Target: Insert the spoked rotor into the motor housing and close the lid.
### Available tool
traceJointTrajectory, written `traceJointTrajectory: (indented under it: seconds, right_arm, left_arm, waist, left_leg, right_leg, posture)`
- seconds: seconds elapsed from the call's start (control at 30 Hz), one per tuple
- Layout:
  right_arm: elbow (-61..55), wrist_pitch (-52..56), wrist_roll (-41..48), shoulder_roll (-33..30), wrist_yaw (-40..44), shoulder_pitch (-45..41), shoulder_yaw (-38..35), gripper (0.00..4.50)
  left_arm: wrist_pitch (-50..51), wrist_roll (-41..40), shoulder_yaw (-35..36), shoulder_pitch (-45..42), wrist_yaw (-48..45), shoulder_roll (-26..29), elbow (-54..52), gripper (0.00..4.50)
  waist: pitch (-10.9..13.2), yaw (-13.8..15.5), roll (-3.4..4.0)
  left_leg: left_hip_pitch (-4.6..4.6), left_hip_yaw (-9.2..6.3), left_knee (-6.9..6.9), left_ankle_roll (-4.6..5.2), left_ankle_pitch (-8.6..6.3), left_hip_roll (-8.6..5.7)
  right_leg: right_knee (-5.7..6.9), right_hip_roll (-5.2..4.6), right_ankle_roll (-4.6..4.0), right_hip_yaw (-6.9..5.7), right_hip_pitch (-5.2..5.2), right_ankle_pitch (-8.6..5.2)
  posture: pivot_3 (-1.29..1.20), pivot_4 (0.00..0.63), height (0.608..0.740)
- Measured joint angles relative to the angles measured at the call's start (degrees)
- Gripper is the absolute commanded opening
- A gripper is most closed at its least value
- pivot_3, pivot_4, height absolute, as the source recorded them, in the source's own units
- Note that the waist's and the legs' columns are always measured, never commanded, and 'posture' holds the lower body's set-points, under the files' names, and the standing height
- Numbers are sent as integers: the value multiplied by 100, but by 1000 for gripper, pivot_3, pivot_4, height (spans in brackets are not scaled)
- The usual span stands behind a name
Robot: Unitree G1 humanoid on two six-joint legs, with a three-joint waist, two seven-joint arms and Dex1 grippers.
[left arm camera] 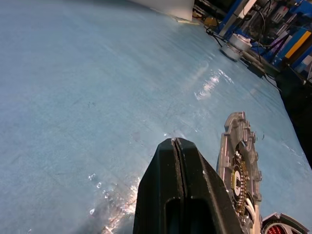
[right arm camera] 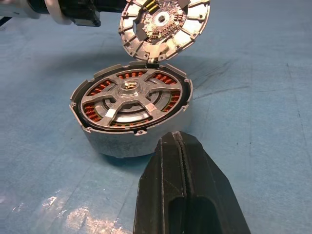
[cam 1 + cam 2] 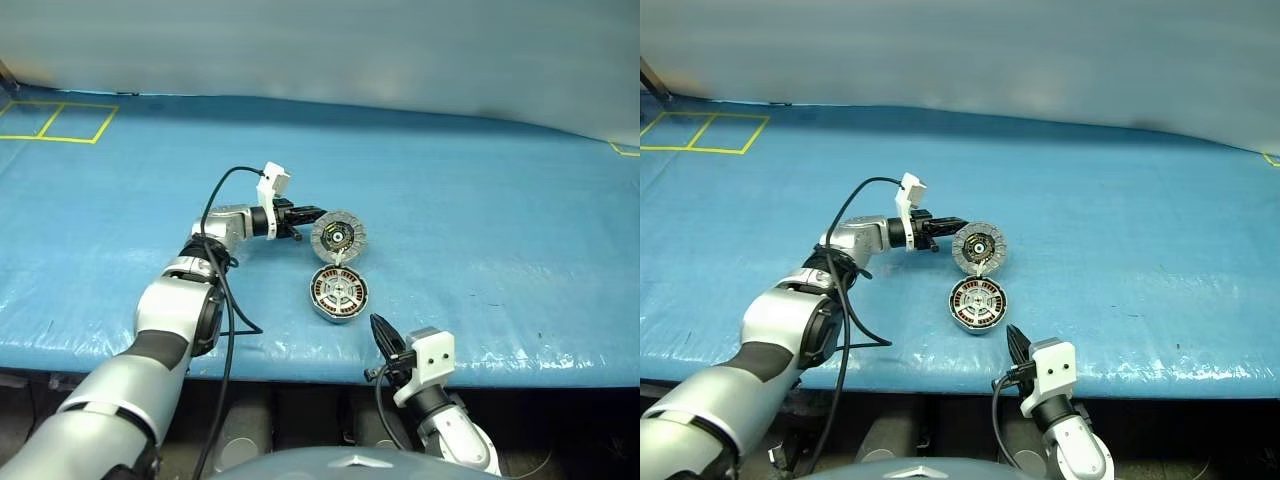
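The motor housing [image 3: 340,294] is a squat grey puck on the blue table near its front edge. The spoked rotor [image 2: 122,108] lies seated inside it, silver spokes over the copper windings. The lid [image 3: 338,236] stands tilted up from the housing's far edge, its segmented inner face with the dark centre turned toward me. My left gripper [image 3: 318,212] is shut and points sideways at the lid's left rim, close beside it; whether it touches I cannot tell. My right gripper [image 3: 383,333] is shut and empty, hanging just in front of the housing at the table's front edge.
A blue sheet [image 3: 480,200] covers the table. Yellow tape squares [image 3: 60,122] mark its far left corner. The table's front edge [image 3: 520,365] runs under my right gripper. A black cable [image 3: 222,300] loops along my left arm.
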Motion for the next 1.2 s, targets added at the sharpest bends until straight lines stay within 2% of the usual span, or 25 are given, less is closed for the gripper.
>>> traceJointTrajectory:
  seconds: [0.4, 0.67, 0.9, 1.2]
  right_arm:
    - [27, -60, -21, 29, -57, 33, 91, 0]
    - [98, -57, -30, 27, -99, -7, 93, 0]
    - [211, -20, -26, 16, -86, -114, 97, 0]
    - [218, 98, -21, -8, -86, -216, 93, 0]
  left_arm:
    - [-67, 438, -121, -249, -712, -184, 13, 13]
    - [-41, 604, -243, -267, -1708, -32, 10, 13]
    - [33, 821, -569, -266, -2621, 189, -62, 13]
    - [69, 734, -1366, -89, -2783, 359, -517, 13]
  waist:
    - [0, 26, 0]
    - [0, 26, 0]
    - [0, 16, 0]
    - [0, 20, 0]
  left_leg:
    - [0, 0, 7, 3, -2, 0]
    - [0, 0, 22, 6, -4, 1]
    - [0, 2, 37, 7, -4, 3]
    - [0, 3, 43, 7, -4, 5]
  right_leg:
    - [3, 0, -1, 2, 2, 1]
    - [10, 0, -1, 3, 5, 1]
    - [28, 1, -3, 7, 2, 2]
    - [37, 2, -4, 14, 0, 2]
  posture:
    - [0, 150, 740]
    - [0, 150, 740]
    - [0, 150, 740]
    - [0, 150, 740]
